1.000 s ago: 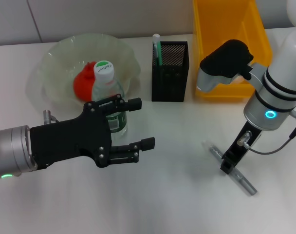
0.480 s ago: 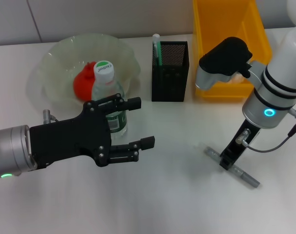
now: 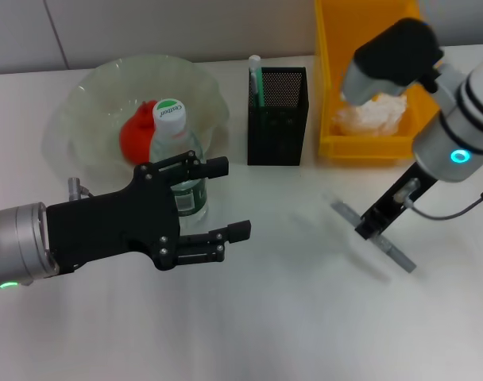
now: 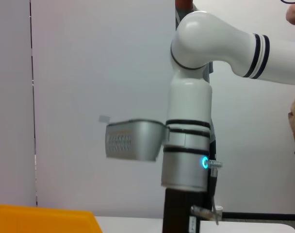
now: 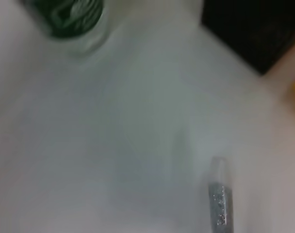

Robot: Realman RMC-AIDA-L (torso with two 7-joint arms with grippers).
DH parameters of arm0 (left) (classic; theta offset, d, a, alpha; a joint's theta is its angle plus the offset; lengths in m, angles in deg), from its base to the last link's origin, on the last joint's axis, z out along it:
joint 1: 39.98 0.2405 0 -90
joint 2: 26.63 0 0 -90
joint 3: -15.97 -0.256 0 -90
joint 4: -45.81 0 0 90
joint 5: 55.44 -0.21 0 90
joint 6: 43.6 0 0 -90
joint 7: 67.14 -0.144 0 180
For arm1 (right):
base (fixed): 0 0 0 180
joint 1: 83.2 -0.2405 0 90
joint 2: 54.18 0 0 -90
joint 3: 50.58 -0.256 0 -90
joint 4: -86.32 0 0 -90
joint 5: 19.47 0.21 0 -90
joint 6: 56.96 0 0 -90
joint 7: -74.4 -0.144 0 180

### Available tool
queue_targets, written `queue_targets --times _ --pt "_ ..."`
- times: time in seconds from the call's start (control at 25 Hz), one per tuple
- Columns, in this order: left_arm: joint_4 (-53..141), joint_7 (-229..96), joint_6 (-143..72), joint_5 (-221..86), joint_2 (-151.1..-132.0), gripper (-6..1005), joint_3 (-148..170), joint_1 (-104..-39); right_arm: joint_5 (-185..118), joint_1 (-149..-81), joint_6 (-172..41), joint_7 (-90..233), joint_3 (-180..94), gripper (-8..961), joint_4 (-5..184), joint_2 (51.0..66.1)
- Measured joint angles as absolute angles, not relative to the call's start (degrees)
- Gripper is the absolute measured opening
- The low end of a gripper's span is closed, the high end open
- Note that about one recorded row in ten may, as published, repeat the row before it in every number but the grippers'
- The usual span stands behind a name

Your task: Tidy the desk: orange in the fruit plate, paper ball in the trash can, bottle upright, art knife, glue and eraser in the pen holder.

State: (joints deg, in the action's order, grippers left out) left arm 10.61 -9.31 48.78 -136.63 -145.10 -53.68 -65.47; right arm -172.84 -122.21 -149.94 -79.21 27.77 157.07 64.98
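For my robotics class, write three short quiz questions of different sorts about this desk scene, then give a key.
1. True or false: the bottle stands upright beside the fruit plate.
2. Multiple choice: where is the paper ball? A) on the desk B) in the trash can C) in the pen holder
3. Fill in: the right gripper grips the ____, lifted off the desk.

Key:
1. True; the orange lies in the plate behind it.
2. B.
3. Art knife. The left gripper hangs open near the bottle.
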Motion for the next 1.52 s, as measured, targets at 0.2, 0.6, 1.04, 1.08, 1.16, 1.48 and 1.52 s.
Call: queue_targets --times 0.2,0.6,1.04,1.08,1.16,1.48,1.52 --pt "10.5 -9.3 48.8 -136.6 -145.15 814 -53.8 -65.5 -172.8 -118.6 -148.7 -78.6 25.0 134 164.3 64.88" --pt "10.6 -9.3 48.8 -136.6 -145.19 814 -53.9 -65.6 -164.7 -111.2 -143.6 -74.1 17.5 132 173.7 65.15" --pt "10.6 -9.1 49.0 -136.6 -145.21 814 -53.9 -65.6 -142.0 -102.8 -137.1 -57.8 8.7 133 173.1 65.21" --pt "10.6 -9.1 49.0 -136.6 -145.23 814 -53.9 -65.6 -139.6 -102.4 -136.8 -55.6 7.6 133 172.1 65.17" --pt "10.6 -9.1 49.0 -136.6 -145.28 813 -53.9 -65.6 -135.2 -101.8 -136.4 -51.2 5.7 133 169.7 65.08" --pt "10.7 -9.2 49.0 -136.3 -145.36 813 -53.9 -65.8 -124.1 -102.0 -136.0 -33.5 0.6 128 158.3 64.95" --pt "10.7 -9.3 49.0 -136.2 -145.36 813 -53.9 -65.9 -123.2 -102.4 -135.9 -31.4 0.0 127 156.6 64.93"
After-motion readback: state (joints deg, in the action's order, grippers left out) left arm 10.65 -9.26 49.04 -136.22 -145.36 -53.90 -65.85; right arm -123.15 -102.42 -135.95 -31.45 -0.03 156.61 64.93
